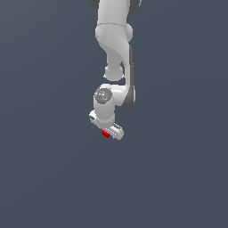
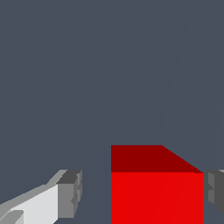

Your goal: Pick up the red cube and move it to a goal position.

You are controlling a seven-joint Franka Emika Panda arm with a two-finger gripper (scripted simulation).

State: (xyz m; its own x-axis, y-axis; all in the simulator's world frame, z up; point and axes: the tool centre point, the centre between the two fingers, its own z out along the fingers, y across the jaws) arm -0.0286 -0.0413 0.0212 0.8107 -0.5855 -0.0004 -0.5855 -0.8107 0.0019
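Observation:
The red cube lies between my gripper's two grey fingertips in the wrist view. One fingertip stands apart from the cube with a clear gap. The other fingertip sits right at the cube's opposite side. My gripper is open around the cube. In the exterior view the white gripper points down, and only a small piece of the red cube shows at its lower edge. The goal position is marked in neither view.
The white arm comes down from the top middle of the exterior view. A plain dark grey surface lies all around it.

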